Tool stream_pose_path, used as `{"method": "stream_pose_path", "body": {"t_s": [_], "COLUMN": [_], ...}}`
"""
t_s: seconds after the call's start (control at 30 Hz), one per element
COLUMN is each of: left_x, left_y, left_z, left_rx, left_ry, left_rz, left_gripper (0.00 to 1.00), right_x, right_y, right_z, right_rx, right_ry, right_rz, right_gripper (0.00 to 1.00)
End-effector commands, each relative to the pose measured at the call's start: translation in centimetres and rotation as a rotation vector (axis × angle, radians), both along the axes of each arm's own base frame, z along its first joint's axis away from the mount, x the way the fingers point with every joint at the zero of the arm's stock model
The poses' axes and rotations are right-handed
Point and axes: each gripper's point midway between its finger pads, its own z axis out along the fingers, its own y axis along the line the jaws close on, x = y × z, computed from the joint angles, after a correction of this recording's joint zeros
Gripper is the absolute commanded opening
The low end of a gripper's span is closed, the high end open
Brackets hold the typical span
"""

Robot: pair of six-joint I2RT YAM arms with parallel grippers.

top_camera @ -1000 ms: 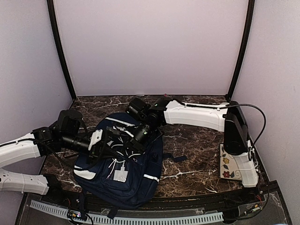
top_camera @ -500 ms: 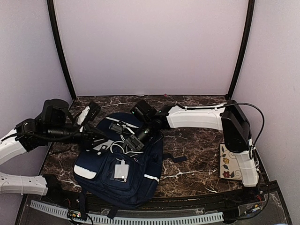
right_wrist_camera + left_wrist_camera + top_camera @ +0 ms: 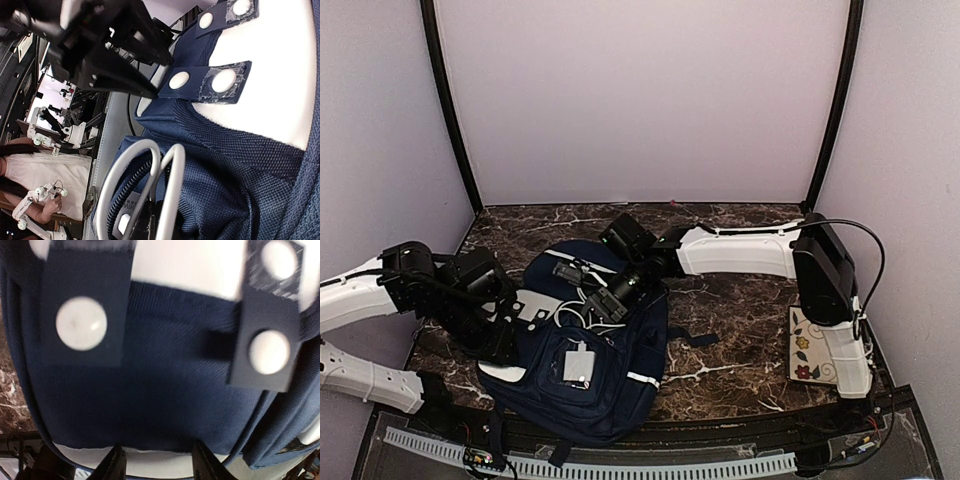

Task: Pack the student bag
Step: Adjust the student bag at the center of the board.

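Shows student bag [image 3: 605, 400] flat on marbled table [image 3: 740, 290], toward 7 o'clock. Has left tool [image 3: 157, 467] spread at bag's 9 o'clock flank, tips near navy fabric. Has right tool [image 3: 610, 300] pressed together at bag's 12 o'clock end, beside white cord loops [image 3: 176, 155].

Blurred, the navy-blue fabric backpack [image 3: 165, 405] fills most of the left wrist view; the left gripper [image 3: 158, 459] shows only fingertips.

The dark, white-veined marble tabletop [image 3: 740, 300] carries a navy bag [image 3: 610, 390] lying flat on its near-left part, and a pale flowered card [image 3: 804, 355] well to the right of the bag, by the near edge.
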Motion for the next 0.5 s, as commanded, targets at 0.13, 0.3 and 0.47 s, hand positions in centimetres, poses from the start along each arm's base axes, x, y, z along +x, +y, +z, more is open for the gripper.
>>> {"method": "stream_pose_path", "body": {"t_s": [0.13, 0.3, 0.47], "left_x": [-0.2, 7.9, 16.5], "left_y": [1.0, 1.1, 0.5], "left_z": [-6.4, -5.2, -2.3], "left_rx": [0.082, 0.067, 0.067], "left_ry": [-0.028, -0.377, -0.596], "left_rz": [0.127, 0.207, 0.15], "left_gripper": [0.58, 0.62, 0.62], "right_x": [3.6, 3.2, 3.3], "right_y": [-1.1, -1.4, -1.5], "right_z": [-9.3, -8.0, -6.5], "right_rx": [-0.215, -0.195, -0.167], "right_ry": [-0.128, -0.125, -0.123], "right_rz": [-0.157, -0.164, -0.215], "right_gripper": [0.0, 0.0, 0.0]}}
